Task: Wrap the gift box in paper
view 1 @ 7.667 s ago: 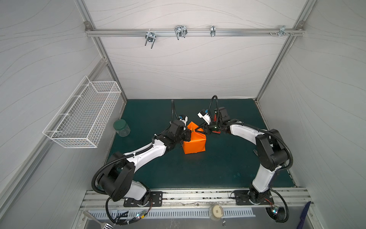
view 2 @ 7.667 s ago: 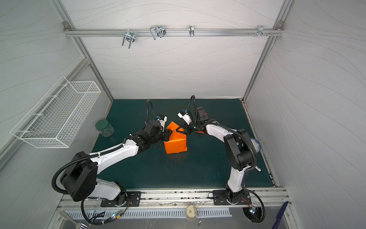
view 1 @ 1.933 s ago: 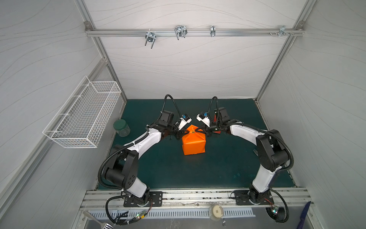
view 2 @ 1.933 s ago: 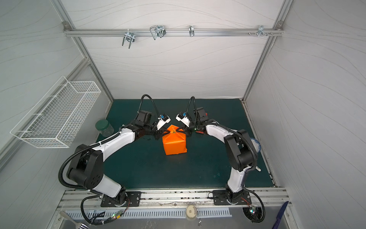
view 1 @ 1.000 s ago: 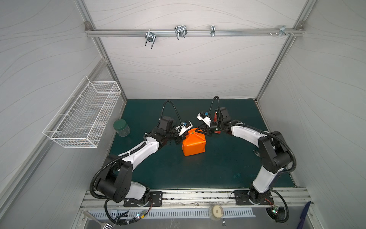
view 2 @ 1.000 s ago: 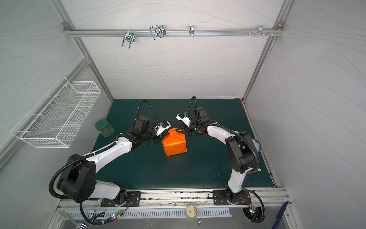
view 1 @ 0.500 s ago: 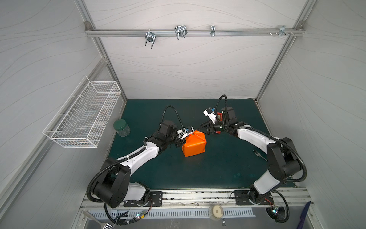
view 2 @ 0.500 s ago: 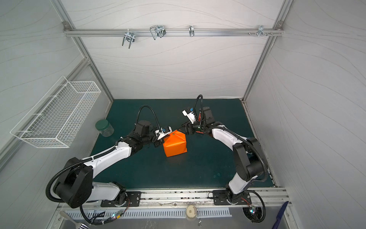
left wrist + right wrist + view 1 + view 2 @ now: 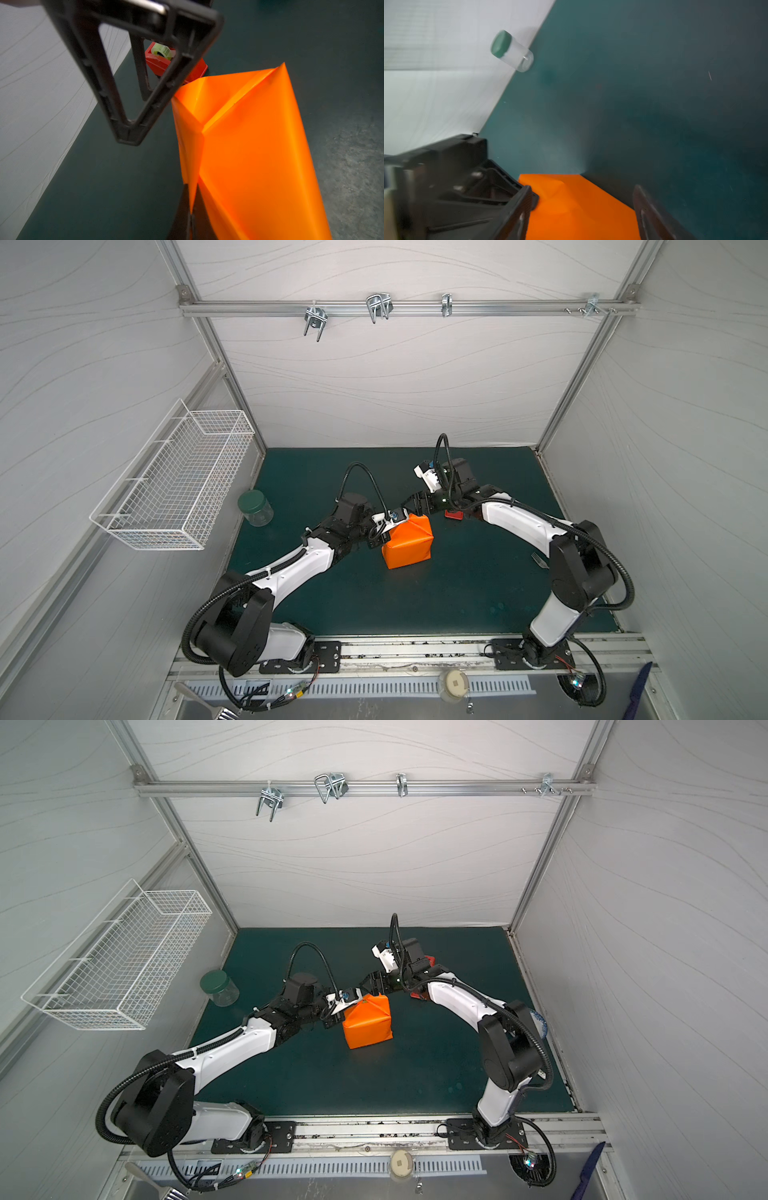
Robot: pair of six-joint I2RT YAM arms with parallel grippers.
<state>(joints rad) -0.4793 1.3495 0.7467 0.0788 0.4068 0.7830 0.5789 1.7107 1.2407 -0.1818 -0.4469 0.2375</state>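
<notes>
Since a second earlier, the right gripper (image 9: 411, 507) had spread its jaws wide. The left gripper (image 9: 379, 538) had stayed at the left side of the parcel.

In both top views the paper (image 9: 408, 543), bright orange, sat at the centre of the frame on a dark green mat (image 9: 457, 593). It was folded around the gift box, whose own surface was hidden.

The left gripper was closed. The left wrist view showed its fingers (image 9: 180, 224) pinching a folded seam of the paper at the parcel's side.

The right gripper stood open at the parcel's upper edge in the frame. In the right wrist view its fingers (image 9: 521, 207) stood apart with the orange top between them, gripping nothing.

A red tape dispenser (image 9: 453, 514) lay just right of the parcel's upper corner, partly under the right arm. A clear jar with a green lid (image 9: 255, 508) stood at the mat's left edge, well apart from the parcel. A white wire basket (image 9: 174, 481) hung on the wall at the left of the frame.
</notes>
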